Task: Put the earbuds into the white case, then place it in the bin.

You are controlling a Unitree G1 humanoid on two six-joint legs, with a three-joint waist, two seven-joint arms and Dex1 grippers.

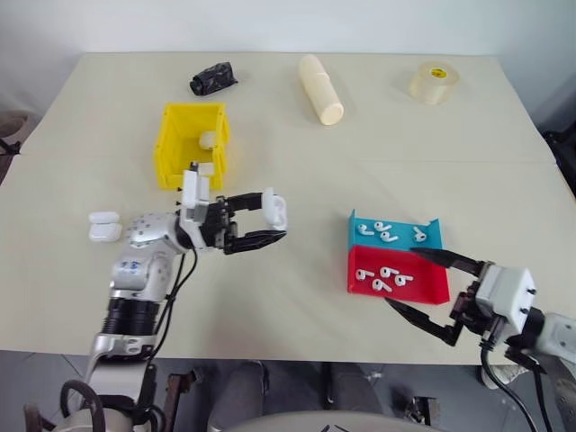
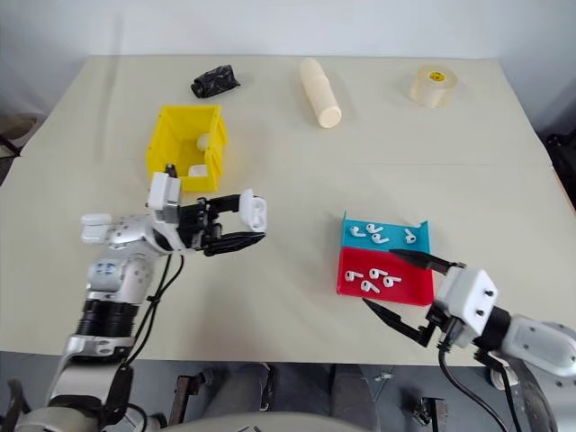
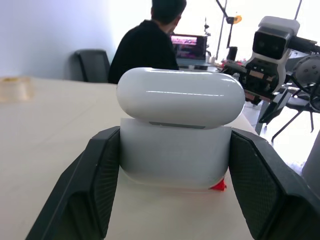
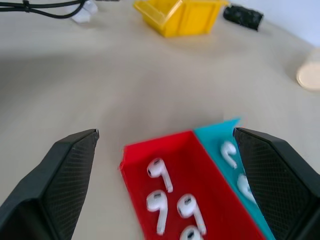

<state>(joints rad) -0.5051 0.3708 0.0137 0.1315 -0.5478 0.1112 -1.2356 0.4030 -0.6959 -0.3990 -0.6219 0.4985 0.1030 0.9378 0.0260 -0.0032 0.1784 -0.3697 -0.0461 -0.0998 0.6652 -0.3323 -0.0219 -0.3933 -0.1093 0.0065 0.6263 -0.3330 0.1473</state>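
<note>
White case is pinched in the left gripper, held up above the table out in the middle, lid flipped open going by the left wrist view; the black fingers clamp the body from both sides with the lid sitting above them; can't tell from here whether anything's inside it yet, the opening faces away from every camera.

Right gripper hangs with jaws spread wide and nothing between them, straddling the near corner of the red tray; earbuds lie loose in that tray, more in the blue tray just behind it; stems point every which way.

So what matters here: the earbuds are right under the right gripper, well apart from the case over on the left; the case's long axis runs across the left fingers. My guess is the right arm picks a bud and carries it leftward to the case.

Bin is yellow, just behind the left hand, so that arm's nearer for the drop; two more cases sit on the table to its left.
</note>
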